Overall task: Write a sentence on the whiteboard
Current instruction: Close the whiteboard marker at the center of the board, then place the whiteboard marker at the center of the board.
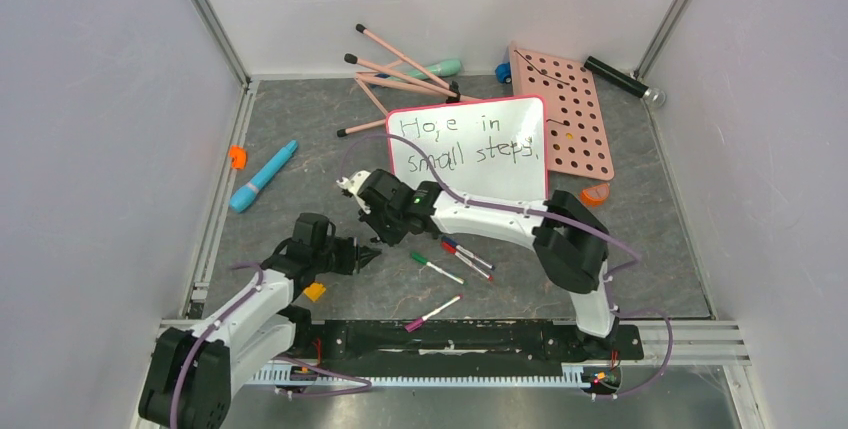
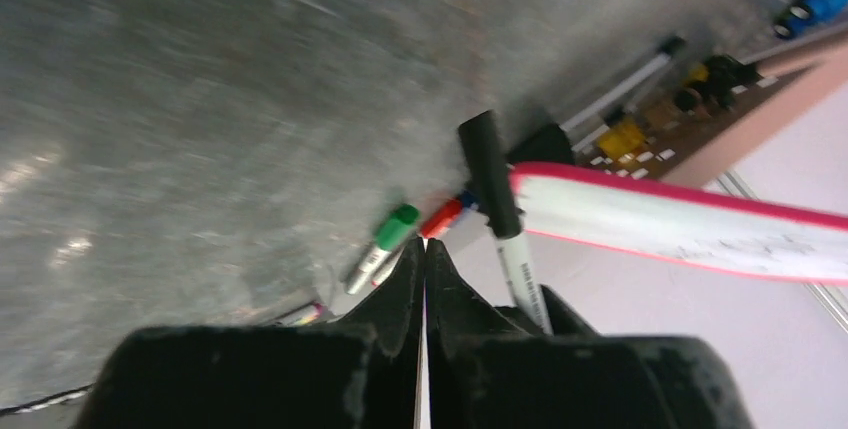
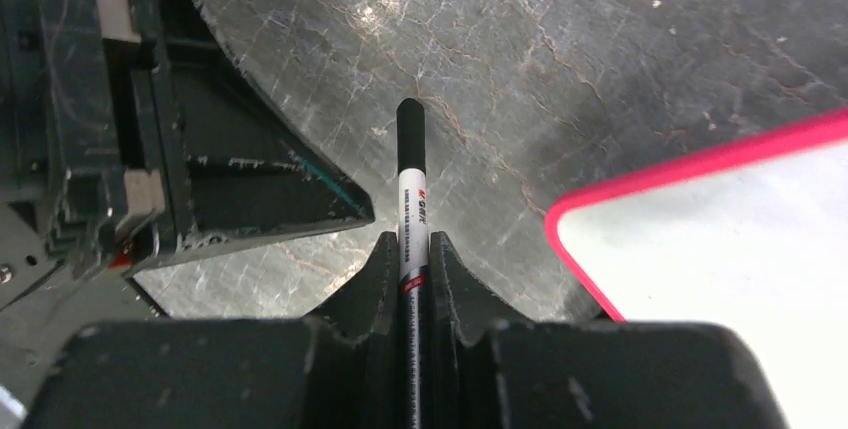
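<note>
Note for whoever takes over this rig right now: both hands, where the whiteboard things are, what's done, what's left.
Left hand: shut, empty.
Right hand: shut on a black marker, apparently capped, beside the whiteboard's near left corner.
The whiteboard is held up above the table; the sentence, "Hope in small steps", is on it in two lines.
Done: the writing.
Left: probably only putting the marker down.

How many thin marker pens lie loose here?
4: green-capped pen, blue-capped pen and red-capped pen beside it, purple-capped pen nearest the bases. Right tool grips a fifth pen; more may be hidden.
</note>
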You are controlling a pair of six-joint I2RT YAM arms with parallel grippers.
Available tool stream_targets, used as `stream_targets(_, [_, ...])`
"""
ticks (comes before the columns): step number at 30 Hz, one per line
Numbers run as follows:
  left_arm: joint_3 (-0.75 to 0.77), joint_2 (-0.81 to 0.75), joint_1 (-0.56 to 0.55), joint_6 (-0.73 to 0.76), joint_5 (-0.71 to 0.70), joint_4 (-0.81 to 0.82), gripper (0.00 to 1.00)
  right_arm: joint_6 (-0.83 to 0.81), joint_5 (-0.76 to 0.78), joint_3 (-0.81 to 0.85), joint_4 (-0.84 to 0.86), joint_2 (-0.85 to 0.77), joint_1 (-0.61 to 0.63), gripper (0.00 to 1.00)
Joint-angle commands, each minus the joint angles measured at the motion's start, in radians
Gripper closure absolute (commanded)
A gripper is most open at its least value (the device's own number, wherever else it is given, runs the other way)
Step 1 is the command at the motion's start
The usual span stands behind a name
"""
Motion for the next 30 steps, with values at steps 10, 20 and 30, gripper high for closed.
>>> stream_targets(10, [0.090,-0.015,-0.005,0.148,-0.127,-0.198,0.98,-0.024,0.018,0.067,-0.034,0.033,-0.002,1.00])
stream_targets(20, [0.333,-0.067,-0.004,0.441,-0.428,-0.509,0.83,0.015,0.035,-0.196,0.206,-0.164,-0.008,0.62])
stream_targets(30, [0.376,-0.110,-0.004,1.010,-0.480,-0.259,0.41,0.035,0.185,-0.479,0.412,-0.454,-0.027,0.26])
